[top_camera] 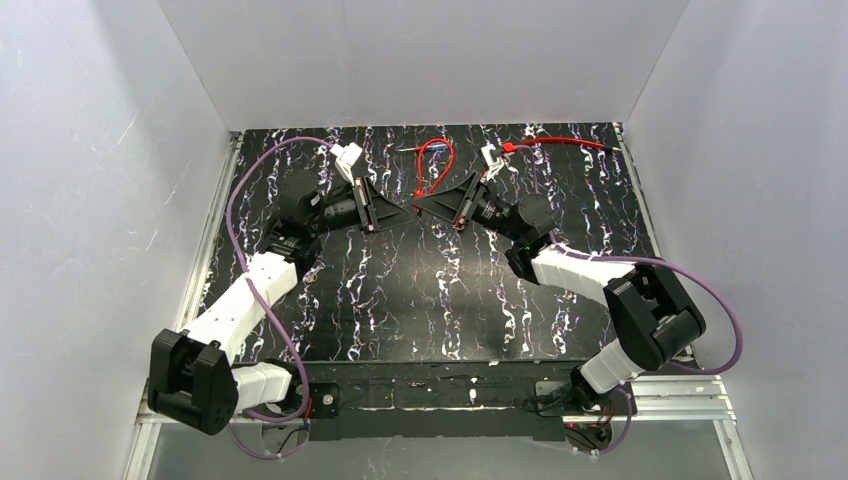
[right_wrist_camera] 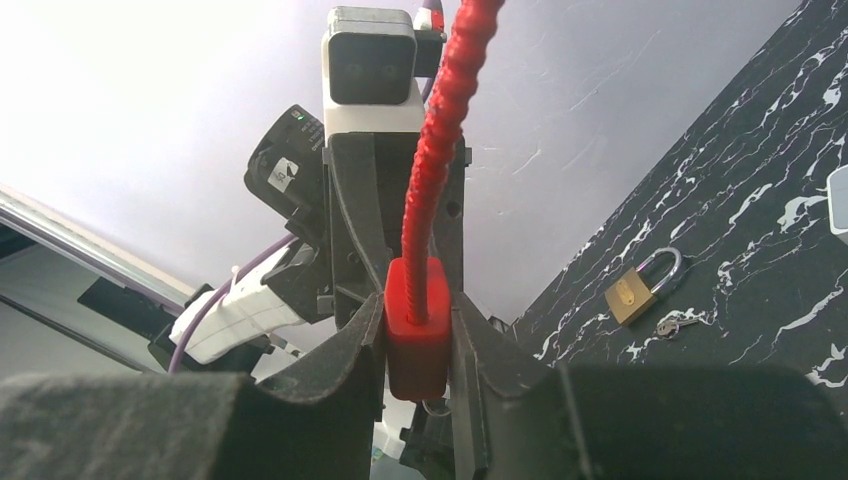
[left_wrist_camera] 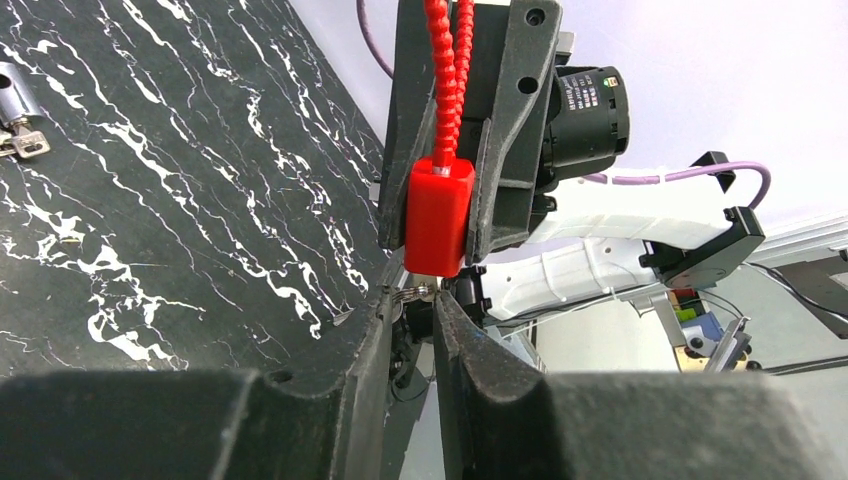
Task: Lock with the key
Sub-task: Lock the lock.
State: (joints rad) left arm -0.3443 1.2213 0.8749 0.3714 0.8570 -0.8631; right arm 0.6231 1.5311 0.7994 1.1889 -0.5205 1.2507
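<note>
My right gripper (right_wrist_camera: pixel 418 312) is shut on the red lock body (right_wrist_camera: pixel 417 340), whose red ribbed cable (right_wrist_camera: pixel 440 130) rises out of its top. In the left wrist view the same lock body (left_wrist_camera: pixel 438 215) sits between the right gripper's fingers (left_wrist_camera: pixel 508 150). My left gripper (left_wrist_camera: pixel 412 298) is shut on a small metal key (left_wrist_camera: pixel 422 292), held right at the lock's underside. In the top view both grippers meet tip to tip at the table's middle back, left (top_camera: pixel 405 212) and right (top_camera: pixel 424 205), with the red cable loop (top_camera: pixel 436 163) behind them.
A brass padlock (right_wrist_camera: pixel 638 290) with a small key (right_wrist_camera: pixel 676 323) lies on the black marbled table (top_camera: pixel 420 290). A silver lock and key (left_wrist_camera: pixel 18 125) lie at the left. A second red cable (top_camera: pixel 555 143) and a white piece (top_camera: pixel 490 155) lie at the back.
</note>
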